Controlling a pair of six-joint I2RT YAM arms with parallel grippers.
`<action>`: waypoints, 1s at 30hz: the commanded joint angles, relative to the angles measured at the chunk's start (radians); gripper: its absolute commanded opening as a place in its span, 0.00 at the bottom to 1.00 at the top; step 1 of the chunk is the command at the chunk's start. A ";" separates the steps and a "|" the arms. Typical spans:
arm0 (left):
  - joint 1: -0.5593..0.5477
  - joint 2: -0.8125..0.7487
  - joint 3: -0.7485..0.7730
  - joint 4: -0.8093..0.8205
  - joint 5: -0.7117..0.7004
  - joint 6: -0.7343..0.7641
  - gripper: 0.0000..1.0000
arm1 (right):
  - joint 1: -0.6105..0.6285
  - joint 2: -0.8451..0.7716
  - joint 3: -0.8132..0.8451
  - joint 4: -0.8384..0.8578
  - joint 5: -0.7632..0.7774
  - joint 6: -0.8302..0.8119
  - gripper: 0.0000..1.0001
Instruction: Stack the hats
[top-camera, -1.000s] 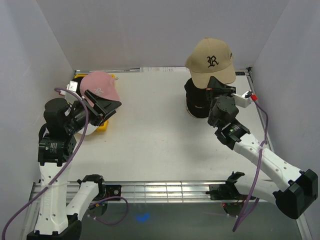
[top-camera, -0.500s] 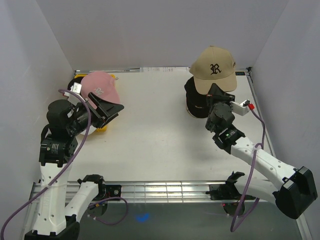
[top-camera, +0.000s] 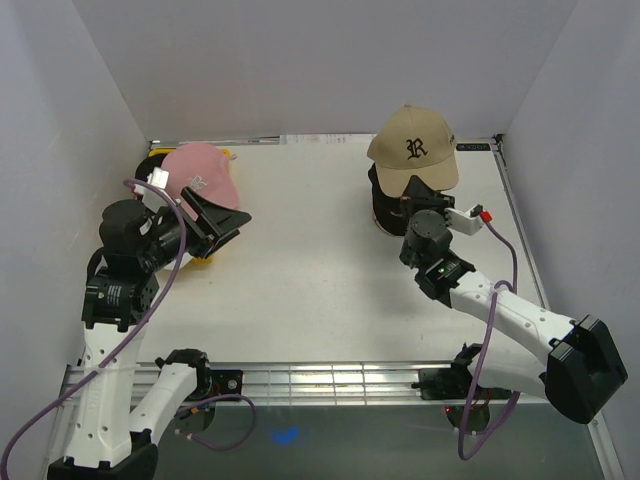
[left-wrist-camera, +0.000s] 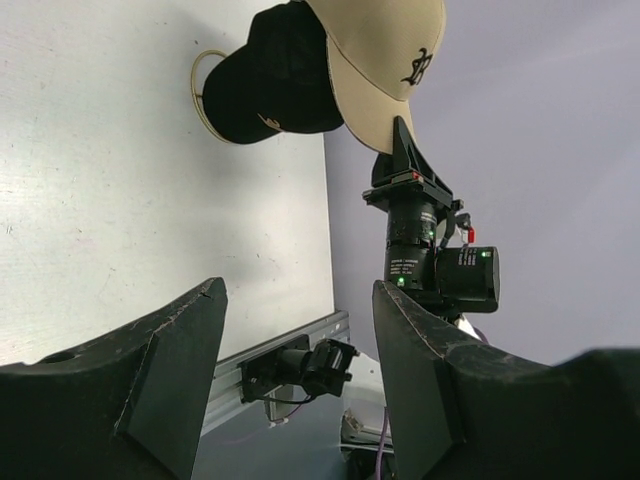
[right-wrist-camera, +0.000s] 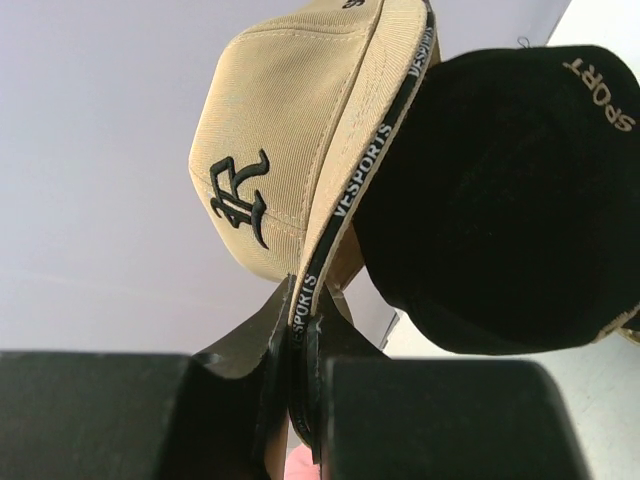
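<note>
left tool: released, jaws wide, nothing between them. It sits just beside the pink cap, aimed across the tabletop. My read is that it's staged for the next pick while the right side works.
right tool: clenched on the front edge of the tan cap's brim. In the wrist view the brim trim is pinched flat between both fingers.
grip choice: holding by the brim leaves the crown hollow and free, so it can drop over another crown. That's my guess at why I'm not holding it by the top.
black cap: far right of the tabletop, on a gold wire stand, with only a loop of the stand showing. It looks like the base of the stack.
pink cap: far left, crown up, over a yellow tray that peeks out under it.
tan cap: carried crown up, logo toward the camera, right over the black cap and partly covering it. I can't tell whether they're touching.
white cap: can't pick it out for sure.
progress: early. Tan isn't seated yet and pink is untouched.
next: lower the tan cap square onto the black crown and line up the brims before letting go.
risk: one-point brim hold, so the cap may tilt or slide off the rounded crown.
</note>
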 joint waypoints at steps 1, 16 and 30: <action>-0.009 -0.009 -0.006 0.013 -0.005 0.017 0.70 | 0.018 0.008 -0.011 0.048 0.078 0.057 0.08; -0.031 -0.018 -0.041 0.018 -0.012 0.026 0.70 | 0.054 0.011 -0.047 -0.142 0.143 0.275 0.08; -0.035 -0.028 -0.057 0.010 -0.023 0.035 0.70 | 0.055 -0.014 -0.138 -0.313 0.131 0.506 0.08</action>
